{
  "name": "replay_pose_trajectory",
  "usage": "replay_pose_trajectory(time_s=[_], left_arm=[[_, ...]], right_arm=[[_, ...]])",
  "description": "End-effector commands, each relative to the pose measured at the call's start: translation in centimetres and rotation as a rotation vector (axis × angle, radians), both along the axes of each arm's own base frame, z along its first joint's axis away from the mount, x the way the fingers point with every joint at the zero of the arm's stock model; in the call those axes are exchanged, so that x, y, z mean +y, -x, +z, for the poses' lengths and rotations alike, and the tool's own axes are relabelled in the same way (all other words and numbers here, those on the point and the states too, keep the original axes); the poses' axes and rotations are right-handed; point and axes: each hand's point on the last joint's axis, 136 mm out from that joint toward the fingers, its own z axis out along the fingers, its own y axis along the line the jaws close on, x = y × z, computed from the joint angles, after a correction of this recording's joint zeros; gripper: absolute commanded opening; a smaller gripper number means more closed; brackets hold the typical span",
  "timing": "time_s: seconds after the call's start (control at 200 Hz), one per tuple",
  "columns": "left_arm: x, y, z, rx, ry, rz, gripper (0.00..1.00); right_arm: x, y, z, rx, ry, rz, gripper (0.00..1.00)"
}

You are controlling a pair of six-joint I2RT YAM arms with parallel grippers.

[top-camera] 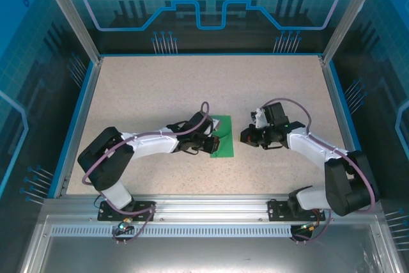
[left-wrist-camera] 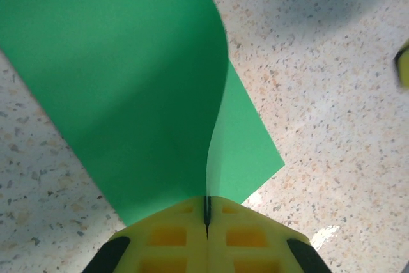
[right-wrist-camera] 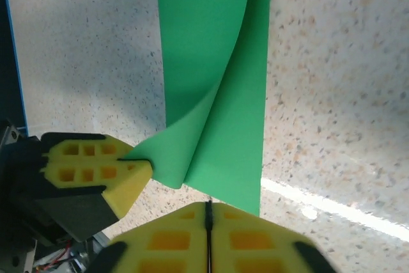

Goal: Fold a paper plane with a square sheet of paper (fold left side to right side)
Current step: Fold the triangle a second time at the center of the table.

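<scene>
The square sheet of paper [top-camera: 223, 148] is bright green and lies mid-table on the speckled surface. Its left part is lifted and curls over toward the right. My left gripper [top-camera: 211, 139] is shut on that raised edge. In the left wrist view the sheet [left-wrist-camera: 128, 81] rises from the closed yellow fingertips of this gripper [left-wrist-camera: 206, 212]. My right gripper [top-camera: 245, 136] hovers just right of the sheet, shut with nothing between its fingers. The right wrist view has the curled sheet [right-wrist-camera: 217, 62] ahead of the right gripper [right-wrist-camera: 208, 212], and the left gripper [right-wrist-camera: 144, 160] pinching a corner.
A blue raised rim [top-camera: 83, 100] borders the speckled table, with clear panels on aluminium posts [top-camera: 67, 11] behind and at the sides. Both arm bases are bolted to the metal rail [top-camera: 211, 206] at the near edge. Open tabletop stretches behind the paper.
</scene>
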Motion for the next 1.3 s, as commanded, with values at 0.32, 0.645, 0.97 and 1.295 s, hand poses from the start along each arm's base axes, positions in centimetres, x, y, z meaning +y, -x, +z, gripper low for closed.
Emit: replay_pose_trajectory(time_s=[0.32,0.645,0.97,1.295], left_arm=[[1.1,-0.7,-0.8,0.055,0.001,-0.009,0.00],[1.7,-1.2,-2.0,0.084,-0.041,-0.008,0.00],[1.9,-2.2,-2.7,0.092,-0.060,-0.004,0.00],[1.9,-2.8,-3.1,0.095,-0.077,-0.006,0.00]], right_arm=[[3.5,1.8,-4.3,0.084,0.146,0.099,0.00],[2.3,3.0,-6.8,0.166,0.265,0.110,0.00],[2.0,3.6,-7.5,0.196,0.311,0.132,0.00],[1.7,3.8,-7.7,0.202,0.339,0.142,0.00]])
